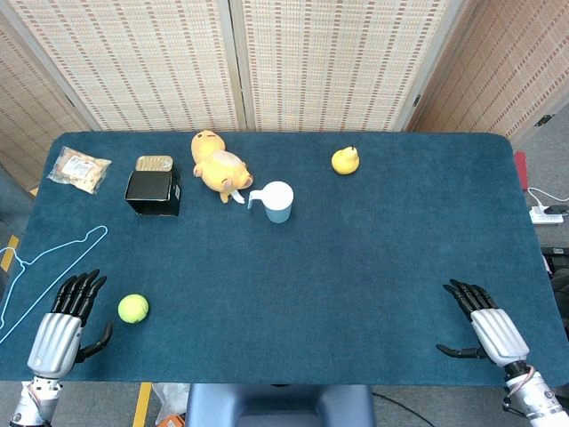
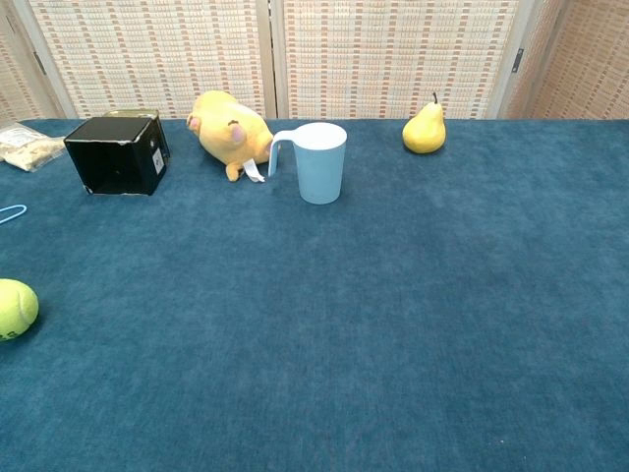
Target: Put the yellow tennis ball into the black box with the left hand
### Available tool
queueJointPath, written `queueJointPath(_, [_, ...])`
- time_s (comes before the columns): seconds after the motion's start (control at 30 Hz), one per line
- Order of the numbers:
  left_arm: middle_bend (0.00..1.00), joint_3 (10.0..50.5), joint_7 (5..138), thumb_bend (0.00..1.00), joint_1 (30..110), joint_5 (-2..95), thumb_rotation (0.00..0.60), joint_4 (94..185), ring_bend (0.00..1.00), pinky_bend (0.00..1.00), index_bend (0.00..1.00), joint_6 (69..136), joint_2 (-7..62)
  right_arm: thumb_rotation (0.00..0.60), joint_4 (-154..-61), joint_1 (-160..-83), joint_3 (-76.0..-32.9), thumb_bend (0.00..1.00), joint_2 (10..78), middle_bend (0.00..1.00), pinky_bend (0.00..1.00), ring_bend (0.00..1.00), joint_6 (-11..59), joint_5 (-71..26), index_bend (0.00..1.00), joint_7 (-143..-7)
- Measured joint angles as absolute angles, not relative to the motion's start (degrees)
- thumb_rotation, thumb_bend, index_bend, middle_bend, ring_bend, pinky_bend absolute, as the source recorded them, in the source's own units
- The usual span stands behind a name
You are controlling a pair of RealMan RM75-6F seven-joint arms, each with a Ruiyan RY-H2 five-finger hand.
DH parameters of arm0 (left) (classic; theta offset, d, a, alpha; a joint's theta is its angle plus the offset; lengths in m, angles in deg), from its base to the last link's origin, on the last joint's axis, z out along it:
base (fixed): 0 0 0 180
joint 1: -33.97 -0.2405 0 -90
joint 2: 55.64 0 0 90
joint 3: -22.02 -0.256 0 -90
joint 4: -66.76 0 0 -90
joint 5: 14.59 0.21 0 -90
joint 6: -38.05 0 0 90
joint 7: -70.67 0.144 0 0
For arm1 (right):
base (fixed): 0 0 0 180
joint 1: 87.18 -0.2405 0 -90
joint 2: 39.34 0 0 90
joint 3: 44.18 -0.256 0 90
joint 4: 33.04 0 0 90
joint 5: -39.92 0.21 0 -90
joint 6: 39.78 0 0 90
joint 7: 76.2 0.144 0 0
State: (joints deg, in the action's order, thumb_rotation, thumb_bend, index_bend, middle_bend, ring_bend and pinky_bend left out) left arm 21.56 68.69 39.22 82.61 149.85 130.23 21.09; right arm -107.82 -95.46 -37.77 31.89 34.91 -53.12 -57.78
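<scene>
1. Head view puts the yellow tennis ball (image 1: pixel 133 308) in the lower left of the frame, resting on the blue table (image 1: pixel 356 276), just right of the left hand (image 1: pixel 64 331).
2. That hand is held open above the table, holding nothing and not touching the ball.
3. Further up the left side sits the black box (image 1: pixel 154 192), well apart from the ball.
4. Right of the box lie a yellow plush toy (image 1: pixel 219 166) and a pale blue cup (image 1: pixel 276 201).
5. At lower right, the right hand (image 1: pixel 487 328) rests with fingers spread, empty.

The black box (image 2: pixel 119 155) bears an unreadable label.
</scene>
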Motion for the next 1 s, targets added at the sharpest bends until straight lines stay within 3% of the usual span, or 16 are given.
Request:
queueJointPath(0.6, [0.00, 21.05, 69.07, 0.43, 39.66, 83.20, 0.414, 151.18, 0.00, 0.00, 0.00, 129.79, 19.82, 0.506, -107.91, -95.49, -37.78, 0.00, 31.88, 0.00, 0.00, 0.00, 35.18, -53.39, 0.00, -57.82])
queueJointPath(0.73, [0.00, 20.85, 69.25, 0.37, 39.97, 82.86, 0.418, 150.72, 0.00, 0.00, 0.00, 128.75, 19.93, 0.506, -107.97, -95.66, -37.85, 0.00, 31.88, 0.00, 0.00, 0.00, 34.59, -53.11, 0.00, -58.11])
queueJointPath(0.8, [0.01, 20.82, 69.54, 0.33, 40.22, 82.78, 0.417, 150.72, 0.01, 0.05, 0.02, 128.31, 19.95, 0.506, -108.02, -95.72, -37.86, 0.00, 31.86, 0.00, 0.00, 0.00, 34.40, -52.96, 0.00, -58.06])
queueJointPath(0.83, [0.07, 20.85, 69.62, 0.30, 40.30, 82.86, 0.415, 150.66, 0.10, 0.19, 0.09, 128.36, 20.02, 0.506, -107.99, -95.72, -37.85, 0.00, 31.84, 0.00, 0.00, 0.00, 34.44, -52.99, 0.00, -57.98])
queueJointPath(0.87, [0.23, 20.92, 69.56, 0.27, 40.34, 83.04, 0.408, 150.54, 0.27, 0.42, 0.24, 128.59, 20.14, 0.506, -107.93, -95.72, -37.85, 0.00, 31.83, 0.00, 0.00, 0.00, 34.47, -53.00, 0.00, -57.86])
queueJointPath(0.93, [0.64, 21.12, 68.67, 0.23, 40.38, 83.67, 0.389, 150.13, 0.64, 0.81, 0.63, 129.68, 20.61, 0.506, -107.87, -95.74, -37.86, 0.00, 31.80, 0.00, 0.00, 0.00, 34.42, -52.96, 0.00, -57.68])
queueJointPath(0.97, [0.82, 21.17, 67.90, 0.22, 40.37, 84.00, 0.381, 149.90, 0.79, 0.92, 0.80, 130.22, 20.85, 0.506, -107.85, -95.75, -37.86, 0.00, 31.79, 0.00, 0.00, 0.00, 34.40, -52.96, 0.00, -57.60])
queueJointPath(1.0, [0.94, 21.30, 66.64, 0.21, 40.33, 84.46, 0.423, 149.37, 0.91, 0.98, 0.93, 131.20, 21.31, 0.506, -107.83, -95.76, -37.86, 0.00, 31.78, 0.00, 0.00, 0.00, 34.40, -52.96, 0.00, -57.52])
